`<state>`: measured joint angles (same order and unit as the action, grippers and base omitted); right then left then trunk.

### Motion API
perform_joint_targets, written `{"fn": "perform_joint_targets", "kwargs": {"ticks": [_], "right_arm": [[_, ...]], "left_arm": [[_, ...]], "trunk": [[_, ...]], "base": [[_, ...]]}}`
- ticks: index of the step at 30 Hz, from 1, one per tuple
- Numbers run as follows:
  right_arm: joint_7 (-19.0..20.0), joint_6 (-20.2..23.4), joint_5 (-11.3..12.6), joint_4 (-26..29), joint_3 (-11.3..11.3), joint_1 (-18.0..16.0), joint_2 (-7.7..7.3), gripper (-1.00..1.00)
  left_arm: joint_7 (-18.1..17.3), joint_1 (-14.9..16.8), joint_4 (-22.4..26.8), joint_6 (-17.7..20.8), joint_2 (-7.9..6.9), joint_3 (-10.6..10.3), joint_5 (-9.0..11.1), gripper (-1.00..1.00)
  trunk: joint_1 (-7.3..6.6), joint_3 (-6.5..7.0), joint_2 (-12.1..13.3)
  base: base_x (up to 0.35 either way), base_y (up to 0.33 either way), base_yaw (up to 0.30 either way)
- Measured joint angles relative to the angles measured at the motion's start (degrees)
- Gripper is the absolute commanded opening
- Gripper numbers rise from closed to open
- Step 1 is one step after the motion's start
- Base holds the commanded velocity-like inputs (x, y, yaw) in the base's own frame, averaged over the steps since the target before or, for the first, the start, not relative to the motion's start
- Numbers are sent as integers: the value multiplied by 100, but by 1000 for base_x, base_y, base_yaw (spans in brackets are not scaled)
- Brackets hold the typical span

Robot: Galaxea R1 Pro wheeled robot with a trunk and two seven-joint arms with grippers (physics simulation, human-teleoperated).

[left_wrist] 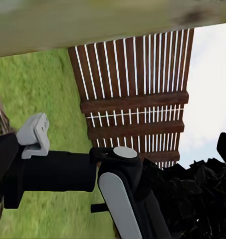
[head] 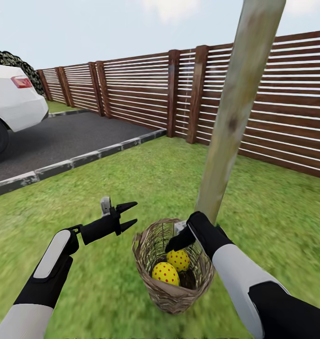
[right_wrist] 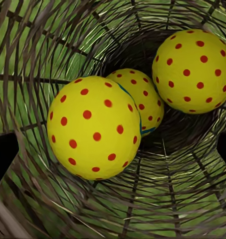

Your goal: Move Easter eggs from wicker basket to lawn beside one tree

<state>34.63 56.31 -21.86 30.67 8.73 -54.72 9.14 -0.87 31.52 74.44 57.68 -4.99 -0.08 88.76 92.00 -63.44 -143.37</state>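
Note:
The wicker basket (head: 171, 287) stands on the lawn (head: 108, 188) at the foot of the pale tree trunk (head: 235, 108). Two yellow red-dotted eggs (head: 166, 273) (head: 179, 259) show inside it in the head view. The right wrist view looks down into the basket (right_wrist: 53, 40) at all three eggs (right_wrist: 95, 127) (right_wrist: 137, 99) (right_wrist: 195, 69). My right gripper (head: 178, 240) hangs over the basket's mouth, open, its fingertips (right_wrist: 3, 154) wide apart above the eggs and touching none. My left gripper (head: 127, 215) is open and empty, just left of the basket above the grass.
A brown slatted fence (head: 141, 89) closes the garden behind the tree. At the left lies the asphalt driveway (head: 70, 136) with a grey kerb (head: 75, 162) and a white car (head: 13, 103). Grass spreads all around the trunk and basket.

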Motion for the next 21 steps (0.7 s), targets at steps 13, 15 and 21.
{"fn": "perform_joint_targets", "kwargs": {"ticks": [13,15,21], "right_arm": [[1,-13,431,13,-1,-1,-17,100],[2,-21,433,17,-1,-1,-17,100],[-7,-28,430,27,1,3,-30,100]], "left_arm": [[0,0,-5,0,-3,0,1,100],[0,0,-4,0,-4,0,1,100],[0,0,-4,0,-7,0,0,100]], "trunk": [[33,-288,-18],[39,-333,-20],[54,-466,-28]], "base": [[0,0,0],[0,0,0],[0,0,0]]}}
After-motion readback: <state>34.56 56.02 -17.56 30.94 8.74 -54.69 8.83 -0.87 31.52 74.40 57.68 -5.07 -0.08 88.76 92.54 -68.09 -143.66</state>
